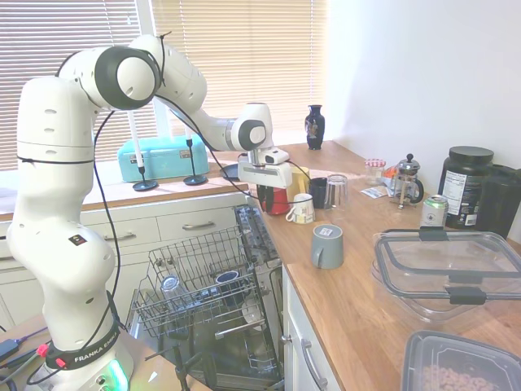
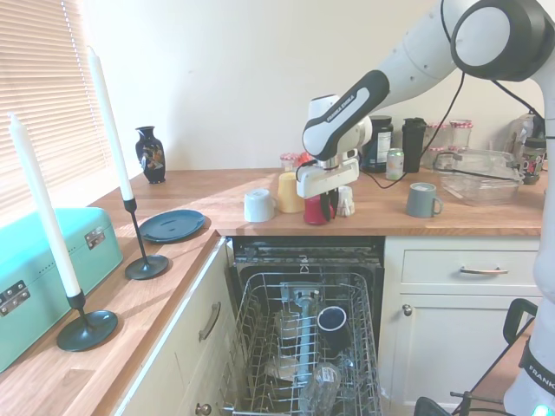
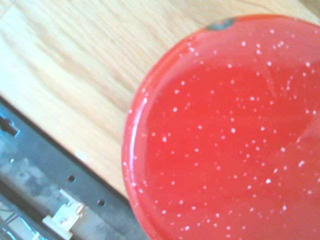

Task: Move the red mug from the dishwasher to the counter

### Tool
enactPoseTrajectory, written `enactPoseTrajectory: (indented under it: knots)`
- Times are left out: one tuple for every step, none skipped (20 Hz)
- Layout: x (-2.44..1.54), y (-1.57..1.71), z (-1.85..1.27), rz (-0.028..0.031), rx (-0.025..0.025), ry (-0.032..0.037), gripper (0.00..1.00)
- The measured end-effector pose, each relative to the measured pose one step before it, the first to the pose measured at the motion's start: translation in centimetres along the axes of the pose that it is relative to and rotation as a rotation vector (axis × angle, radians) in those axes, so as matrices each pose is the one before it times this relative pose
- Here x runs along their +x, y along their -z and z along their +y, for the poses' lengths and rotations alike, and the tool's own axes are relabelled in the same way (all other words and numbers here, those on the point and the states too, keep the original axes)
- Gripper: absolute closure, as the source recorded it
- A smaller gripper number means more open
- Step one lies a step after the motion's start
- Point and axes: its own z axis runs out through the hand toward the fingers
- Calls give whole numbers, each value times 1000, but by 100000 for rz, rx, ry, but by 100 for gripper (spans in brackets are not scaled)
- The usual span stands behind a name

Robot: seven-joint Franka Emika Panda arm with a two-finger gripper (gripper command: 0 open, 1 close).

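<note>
Sunlit kitchen, wooden counter (image 1: pixel 358 285) running past the blinds. On it, close to the edge above the open dishwasher (image 2: pixel 303 347), stands the red mug (image 2: pixel 317 209), its speckled inside filling the wrist view (image 3: pixel 225 135). The hand (image 2: pixel 324 204) is down over the mug with fingers at its rim; whether they grip it I cannot tell. At the mug's nine o'clock in the second exterior view sit a yellow mug (image 2: pixel 289 192) and a white mug (image 2: pixel 258 205); at three o'clock, well apart, a grey-blue mug (image 2: pixel 422 199).
</note>
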Motion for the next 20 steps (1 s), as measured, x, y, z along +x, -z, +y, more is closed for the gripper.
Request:
enactPoseTrajectory:
  knots:
    - [175,-43,-28,-115,-135,-291,0]
    - [195,2,-23,-74,-165,-258,0]
    - [151,46,-27,24,-54,-208,0]
    - [107,83,-88,116,80,-101,0]
    - [64,83,-60,86,69,-47,0]
    - [58,74,-31,26,-10,-84,0]
    - [49,39,-35,41,15,-68,0]
    - [37,4,-50,32,13,-41,0]
    - [23,-6,-64,36,22,-36,0]
    - [9,3,-80,53,36,0,0]
    - [-3,18,-78,74,44,30,0]
    - [0,53,-56,72,71,-46,0]
    - [23,49,-18,66,57,-124,0]
    - [25,60,-25,93,86,-128,0]
    - [-6,151,-67,199,227,-238,0]
    - [-50,302,-82,322,407,-431,0]
    - [-106,466,-78,447,600,-142,0]
    - [-181,618,-51,532,755,68,0]
    - [-349,575,125,267,518,-149,0]
    - [-457,421,369,-51,201,-173,0]
